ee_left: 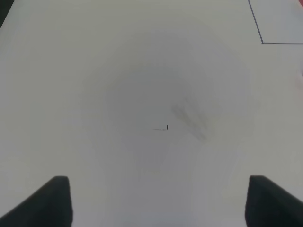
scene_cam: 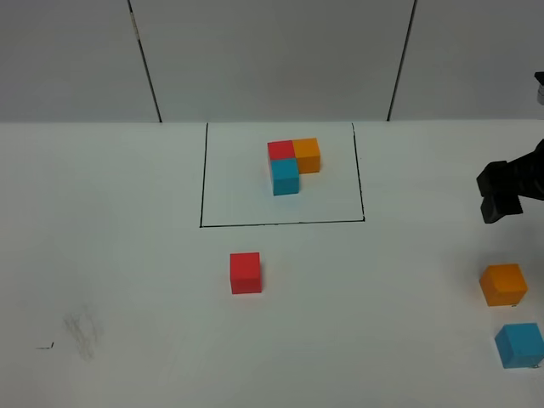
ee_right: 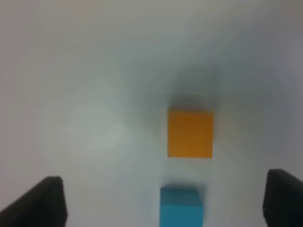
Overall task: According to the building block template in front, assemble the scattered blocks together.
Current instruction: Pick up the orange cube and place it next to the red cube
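1. The template (scene_cam: 293,166) sits inside the black outline (scene_cam: 204,170) at the far side of the table (scene_cam: 127,255). It is a tight L with red at the corner, orange beside it to the right and blue on the near side.
2. Three loose cubes are on the table. The red block (scene_cam: 246,273) lies just in front of the outline. The orange block (scene_cam: 503,284) and the blue block (scene_cam: 519,344) sit well off at the right edge, near each other but apart.
3. The right gripper (scene_cam: 497,200) hovers above the table beyond the orange block, jaws parted and gripping nothing.
4. The left gripper (ee_left: 161,201) is spread wide over bare table, empty too.
5. These look like light, rigid cubes with matte faces, so they probably won't slip. I'd pinch two opposite flat sides, squarely.
6. A cube has no long axis. The orange block looks square to the right jaws, and only the template's L layout sets direction.
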Controlling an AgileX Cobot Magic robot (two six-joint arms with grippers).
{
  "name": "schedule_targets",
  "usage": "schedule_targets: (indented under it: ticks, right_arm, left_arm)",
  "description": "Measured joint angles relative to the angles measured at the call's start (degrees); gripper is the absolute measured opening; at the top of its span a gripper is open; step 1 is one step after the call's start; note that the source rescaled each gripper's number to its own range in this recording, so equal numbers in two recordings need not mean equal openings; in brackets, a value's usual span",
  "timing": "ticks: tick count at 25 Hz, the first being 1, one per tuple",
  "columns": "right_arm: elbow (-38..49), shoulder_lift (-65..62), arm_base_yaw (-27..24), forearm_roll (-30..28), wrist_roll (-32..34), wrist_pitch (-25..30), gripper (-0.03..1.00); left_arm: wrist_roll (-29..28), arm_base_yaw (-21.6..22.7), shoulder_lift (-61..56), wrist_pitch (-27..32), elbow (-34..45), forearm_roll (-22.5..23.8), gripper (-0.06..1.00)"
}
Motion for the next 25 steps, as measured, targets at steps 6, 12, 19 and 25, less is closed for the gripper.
schedule_targets:
  ticks: [6,12,19,25]
  right_arm:
    - [0.0,4.1,0.0,-0.3,0.2,-1.3,0.71]
    - [0.3,6.2,0.0,-1.1,1.6,-3.2,0.71]
    - [7.3,6.4,0.0,-4.2,1.9,-8.7,0.71]
    - [9.2,6.5,0.0,-4.2,2.2,-14.0,0.71]
  left_arm:
    - [0.0,0.0,0.0,0.0,0.0,0.0,0.85]
    - [0.0,0.0,0.0,0.0,0.0,0.0,0.85]
    - [0.0,0.0,0.0,0.0,0.0,0.0,0.85]
    - [0.1,0.0,0.0,0.0,0.0,0.0,0.85]
